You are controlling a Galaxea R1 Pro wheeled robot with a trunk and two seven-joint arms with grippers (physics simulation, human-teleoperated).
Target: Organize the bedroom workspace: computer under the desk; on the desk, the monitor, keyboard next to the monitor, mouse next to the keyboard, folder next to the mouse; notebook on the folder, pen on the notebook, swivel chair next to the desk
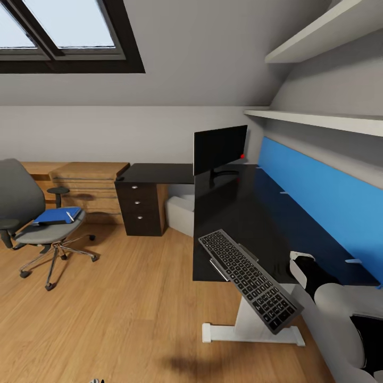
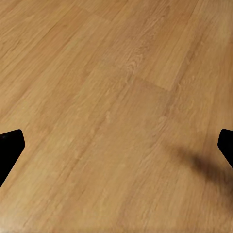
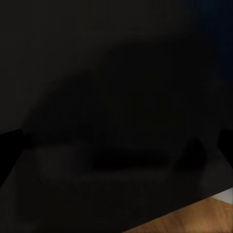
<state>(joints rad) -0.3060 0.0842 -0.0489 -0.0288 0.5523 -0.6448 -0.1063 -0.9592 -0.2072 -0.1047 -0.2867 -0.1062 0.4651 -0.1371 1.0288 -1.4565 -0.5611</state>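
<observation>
A: Where's the keyboard [image 1: 249, 279] rn?
B: Lower centre-right of the head view, grey w/ dark keys. It's tilted, far end over the black desk [image 1: 234, 213], near end hanging off the front edge above the desk's white foot [image 1: 250, 332]. Can't tell if it's resting or propped.

A: Monitor?
B: Monitor [image 1: 220, 149] upright at the desk's far end, mid frame, screen dark, small red dot at its right edge. No logo I can read.

A: Chair?
B: Grey swivel chair [image 1: 32, 213] far left, well apart from the desk. Blue folder [image 1: 57, 215] lies on the seat w/ a pen [image 1: 69, 216] on top. Can't make out a notebook separately.

A: Any writing, brands?
B: None legible. Key legends too small.

A: Grippers?
B: Left gripper [image 2: 116, 145] in its wrist view: two black fingertips [image 2: 9, 145] at opposite edges, spread wide, nothing between, just wood floor [image 2: 97, 97] beneath. Right arm [image 1: 330, 292] is lower right of the head view, over the desk by the blue back panel [image 1: 319, 191]. Right wrist view is nearly all dark desktop, but that gripper's fingertips show faintly at opposite edges, spread wide.

A: Else?
B: Dark drawer unit [image 1: 141, 205] and a skylight [image 1: 64, 32] upper left.
</observation>
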